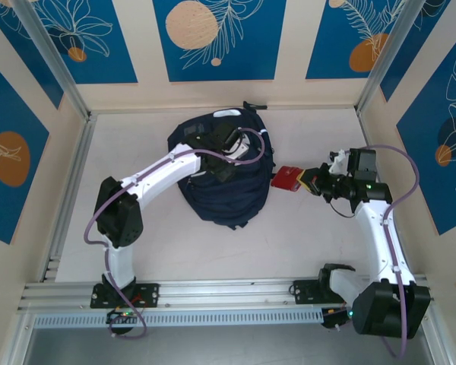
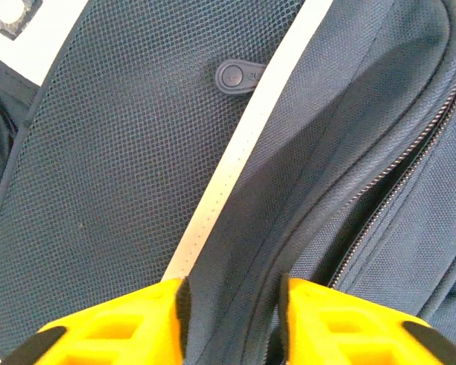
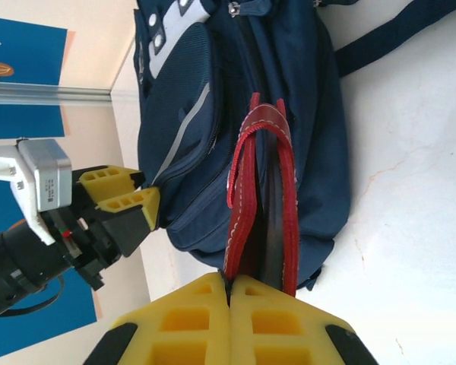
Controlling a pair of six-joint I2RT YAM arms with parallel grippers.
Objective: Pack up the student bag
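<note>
The student bag (image 1: 232, 199) is a large dark navy backpack lying in the middle of the table, with a pale stripe (image 2: 213, 198) across its mesh panel. My left gripper (image 1: 219, 169) comes down on top of it, and its yellow fingers (image 2: 129, 319) are still open around a fold of the bag's fabric beside a zip. Seen from the right wrist, that gripper (image 3: 146, 194) is at the front pocket's edge. My right gripper (image 1: 308, 181) is shut on the edge of a red stitched case (image 3: 260, 205), held just right of the bag (image 3: 197, 114).
White tabletop (image 1: 311, 236) lies open to the right and in front of the bag. Walls with blue panels (image 1: 213, 38) close in the back and both sides. An aluminium rail (image 1: 228, 293) runs along the near edge.
</note>
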